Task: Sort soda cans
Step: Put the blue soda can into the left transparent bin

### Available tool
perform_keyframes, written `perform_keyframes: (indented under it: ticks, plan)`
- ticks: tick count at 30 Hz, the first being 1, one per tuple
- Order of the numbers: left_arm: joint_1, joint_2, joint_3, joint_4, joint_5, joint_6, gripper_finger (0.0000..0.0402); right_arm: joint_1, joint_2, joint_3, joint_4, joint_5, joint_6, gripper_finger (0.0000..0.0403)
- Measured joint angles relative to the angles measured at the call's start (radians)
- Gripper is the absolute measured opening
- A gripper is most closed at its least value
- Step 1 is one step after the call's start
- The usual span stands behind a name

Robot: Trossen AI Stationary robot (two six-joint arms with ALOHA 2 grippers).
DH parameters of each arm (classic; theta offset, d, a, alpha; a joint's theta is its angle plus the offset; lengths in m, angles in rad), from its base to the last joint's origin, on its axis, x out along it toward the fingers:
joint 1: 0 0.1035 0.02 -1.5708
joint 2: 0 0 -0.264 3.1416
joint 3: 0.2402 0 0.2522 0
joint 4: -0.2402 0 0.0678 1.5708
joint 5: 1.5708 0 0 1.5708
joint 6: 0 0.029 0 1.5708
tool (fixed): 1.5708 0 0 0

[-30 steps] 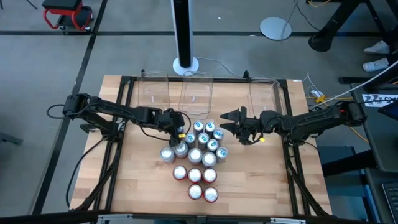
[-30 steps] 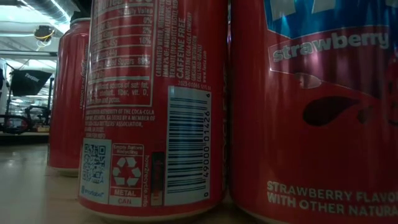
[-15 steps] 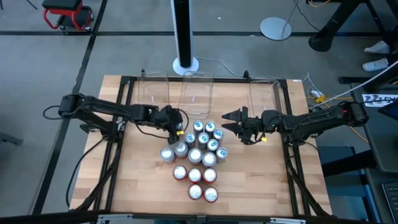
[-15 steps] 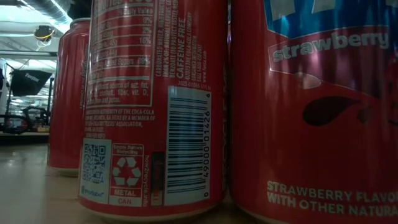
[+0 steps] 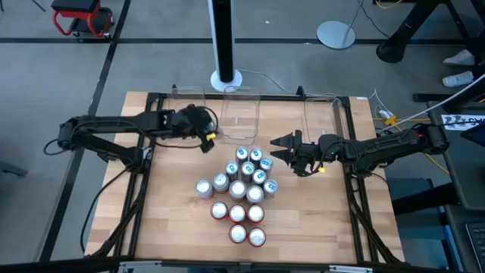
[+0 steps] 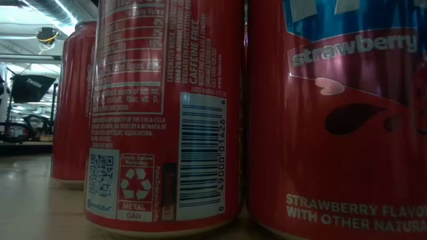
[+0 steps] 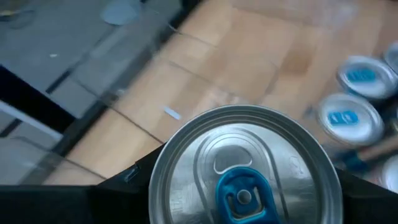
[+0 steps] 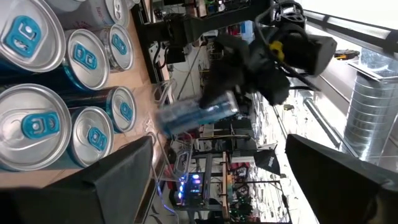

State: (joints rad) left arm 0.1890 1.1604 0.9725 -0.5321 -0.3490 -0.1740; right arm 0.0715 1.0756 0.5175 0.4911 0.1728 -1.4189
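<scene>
Carrying one blue-tabbed soda can (image 7: 244, 168) clamped toward the clear tubs (image 5: 240, 115), the left gripper (image 5: 198, 125) leaves the cluster of cans (image 5: 239, 189) unsorted; the right gripper (image 5: 286, 145) waits spread beside it.

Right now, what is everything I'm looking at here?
teal cans: about seven, teal tabs, far end of the cluster at the table's middle
silver cans: four, grey, mid cluster
red cans: five, red, near end of cluster
held can: one, silver top, blue tab, in the air
clear tubs: three, see-through, far edge of the table
table: one, light wood
pole stand: one, white base, floor beyond the table
left gripper: dark, closed on the held can, near the tubs
right gripper: dark, open, right of the cluster
</scene>
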Motion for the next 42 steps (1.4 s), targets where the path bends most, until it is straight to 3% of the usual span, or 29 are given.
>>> perform_keyframes:
  ticks: [7, 20, 30, 42]
  plan:
    - [0.117, -0.026, 0.0, -0.007, -0.135, 0.021, 0.0228, 0.0, 0.0, 0.0, 0.001, 0.0, 0.0, 0.0366]
    - [0.415, 0.015, 0.0, 0.044, -0.148, 0.012, 0.0229, 0.0, 0.0, 0.0, 0.003, 0.02, 0.0, 0.0366]
    - [0.526, 0.164, 0.0, 0.101, -0.109, 0.007, 0.023, 0.0, 0.0, 0.0, 0.002, 0.045, 0.0, 0.0366]
    - [0.634, 0.313, 0.0, 0.17, 0.052, -0.029, 0.023, 0.0, 0.0, 0.0, 0.001, 0.045, -0.001, 0.0366]
